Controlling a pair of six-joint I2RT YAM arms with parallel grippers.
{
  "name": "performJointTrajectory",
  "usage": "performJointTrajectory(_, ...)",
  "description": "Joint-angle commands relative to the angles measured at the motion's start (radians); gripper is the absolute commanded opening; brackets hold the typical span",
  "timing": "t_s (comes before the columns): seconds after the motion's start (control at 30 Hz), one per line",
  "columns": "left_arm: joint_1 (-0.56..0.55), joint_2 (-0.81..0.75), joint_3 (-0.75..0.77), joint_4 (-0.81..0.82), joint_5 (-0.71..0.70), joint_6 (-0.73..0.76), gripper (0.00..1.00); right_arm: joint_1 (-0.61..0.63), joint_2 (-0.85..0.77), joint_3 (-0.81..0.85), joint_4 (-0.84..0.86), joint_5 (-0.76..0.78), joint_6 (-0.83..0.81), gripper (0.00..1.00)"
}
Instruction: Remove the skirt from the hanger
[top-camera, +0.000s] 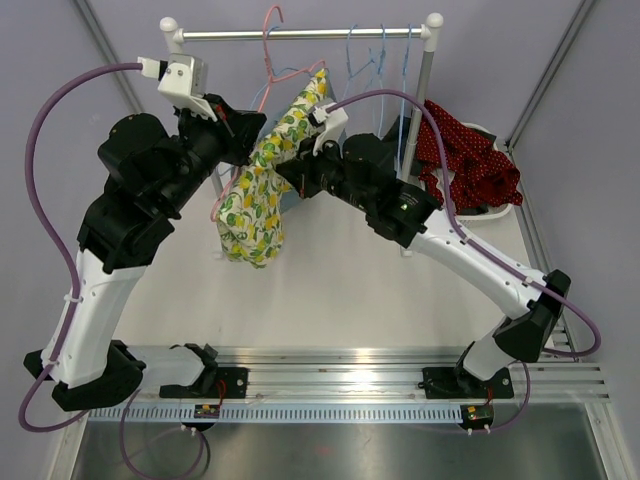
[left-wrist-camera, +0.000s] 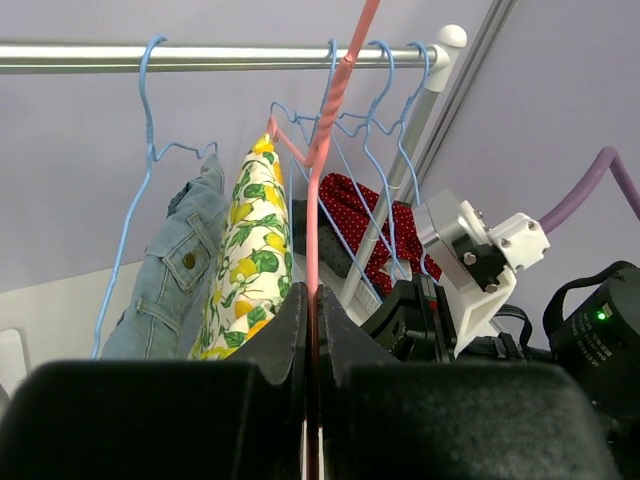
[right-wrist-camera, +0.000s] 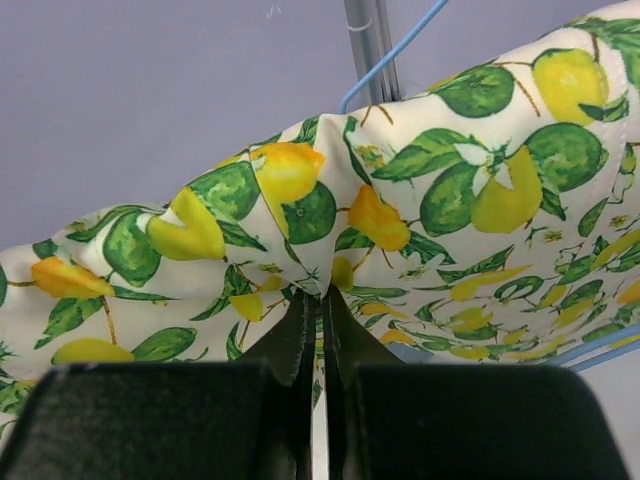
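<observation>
The skirt (top-camera: 262, 187), white with a lemon print, hangs on a pink wire hanger (top-camera: 270, 45) below the metal rail (top-camera: 300, 33). My left gripper (top-camera: 243, 128) is shut on the pink hanger's wire (left-wrist-camera: 314, 230), which runs up between its jaws. The skirt also shows in the left wrist view (left-wrist-camera: 250, 265), left of the wire. My right gripper (top-camera: 300, 148) is shut on a pinched fold of the skirt (right-wrist-camera: 330, 230) near its upper edge; the cloth fills the right wrist view.
Several blue wire hangers (top-camera: 385, 60) hang on the rail, one holding a denim garment (left-wrist-camera: 165, 280). A red dotted garment (top-camera: 470, 165) lies in a white basket at the back right. The rail's post (top-camera: 420, 110) stands behind my right arm.
</observation>
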Motion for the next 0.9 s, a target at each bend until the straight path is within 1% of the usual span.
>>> performJointTrajectory(0.0,-0.006,-0.027,0.000,0.130,0.018,-0.025,0.00,0.011,-0.060,-0.011,0.125,0.025,-0.001,0.00)
performJointTrajectory(0.13,-0.006,-0.035,-0.014,0.131,0.010,-0.017,0.00,0.034,-0.109,-0.088,0.228,0.051,-0.017,0.00)
performJointTrajectory(0.2,-0.006,-0.034,-0.009,0.114,-0.011,0.001,0.00,0.046,-0.144,-0.096,0.216,0.062,-0.025,0.00)
performJointTrajectory(0.23,-0.006,-0.030,0.002,0.105,-0.048,0.024,0.00,0.054,-0.159,-0.106,0.190,0.088,-0.036,0.00)
performJointTrajectory(0.3,-0.004,-0.026,0.012,0.078,-0.088,0.047,0.00,0.066,-0.243,-0.137,0.142,0.137,-0.050,0.00)
performJointTrajectory(0.33,-0.006,-0.027,0.012,0.071,-0.121,0.066,0.00,0.072,-0.285,-0.198,0.138,0.190,-0.051,0.00)
performJointTrajectory(0.37,-0.006,-0.030,0.009,0.068,-0.131,0.073,0.00,0.072,-0.382,-0.235,0.141,0.221,-0.050,0.00)
performJointTrajectory(0.43,-0.006,-0.046,-0.009,0.067,-0.158,0.093,0.00,0.072,-0.486,-0.325,0.139,0.322,-0.063,0.00)
performJointTrajectory(0.47,-0.006,-0.052,-0.027,0.068,-0.166,0.099,0.00,0.072,-0.579,-0.342,0.132,0.353,-0.074,0.00)
performJointTrajectory(0.5,-0.006,-0.058,-0.035,0.067,-0.174,0.102,0.00,0.072,-0.618,-0.352,0.116,0.381,-0.088,0.00)
performJointTrajectory(0.53,-0.006,-0.064,-0.043,0.065,-0.183,0.107,0.00,0.072,-0.650,-0.346,0.078,0.436,-0.125,0.00)
performJointTrajectory(0.6,-0.006,-0.075,-0.083,0.070,-0.192,0.109,0.00,0.072,-0.701,-0.304,0.018,0.493,-0.168,0.00)
performJointTrajectory(0.63,-0.006,-0.093,-0.102,0.073,-0.203,0.109,0.00,0.072,-0.707,-0.246,-0.041,0.554,-0.197,0.00)
performJointTrajectory(0.67,-0.006,-0.099,-0.119,0.077,-0.209,0.109,0.00,0.071,-0.715,-0.219,-0.062,0.583,-0.235,0.00)
performJointTrajectory(0.7,-0.006,-0.110,-0.153,0.087,-0.214,0.109,0.00,0.071,-0.718,-0.194,-0.074,0.612,-0.251,0.00)
performJointTrajectory(0.73,-0.006,-0.118,-0.164,0.087,-0.218,0.106,0.00,0.071,-0.719,-0.148,-0.086,0.676,-0.278,0.00)
performJointTrajectory(0.8,-0.006,-0.132,-0.185,0.085,-0.220,0.104,0.00,0.072,-0.707,-0.111,-0.071,0.737,-0.319,0.00)
performJointTrajectory(0.87,-0.007,-0.138,-0.192,0.077,-0.223,0.106,0.00,0.072,-0.660,-0.067,-0.054,0.813,-0.413,0.00)
